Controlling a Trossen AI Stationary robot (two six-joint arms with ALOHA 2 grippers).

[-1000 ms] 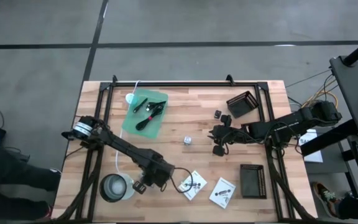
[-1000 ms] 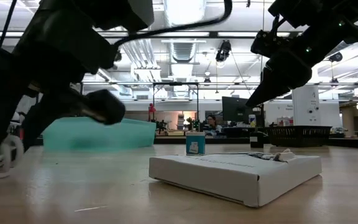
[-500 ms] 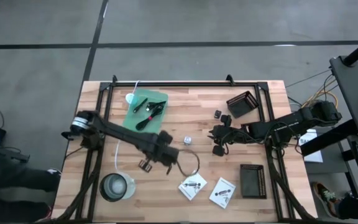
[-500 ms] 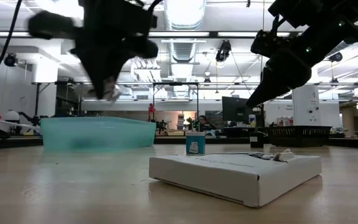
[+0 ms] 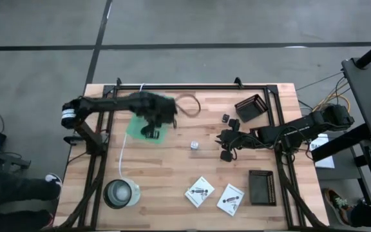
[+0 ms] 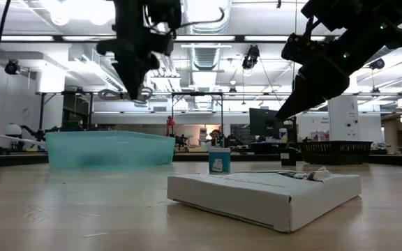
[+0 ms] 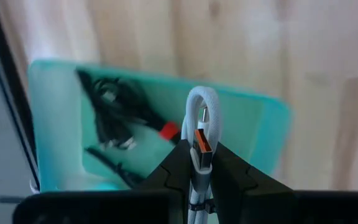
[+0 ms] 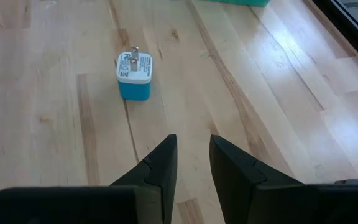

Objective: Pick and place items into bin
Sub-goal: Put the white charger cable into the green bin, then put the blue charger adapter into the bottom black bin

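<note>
The left gripper (image 7: 201,163) is clamping a looped cable (image 7: 202,124) above the bin (image 7: 55,130); its loop is clear of the rim; the right gripper (image 8: 191,163) is hovering, fingers slightly apart.

Two white packets (image 5: 200,192) (image 5: 230,198), one teal bin (image 5: 134,126), one steel bowl (image 5: 120,193), two black trays (image 5: 250,107) (image 5: 261,187), one plug cube (image 5: 194,146).

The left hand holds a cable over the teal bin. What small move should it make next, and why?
Probably open the left hand and drop the cable. It is pinched directly above the teal bin, where black items lie, so it should land inside, as its loop is over the bin too. The right hand waits nearly closed, apart.
</note>
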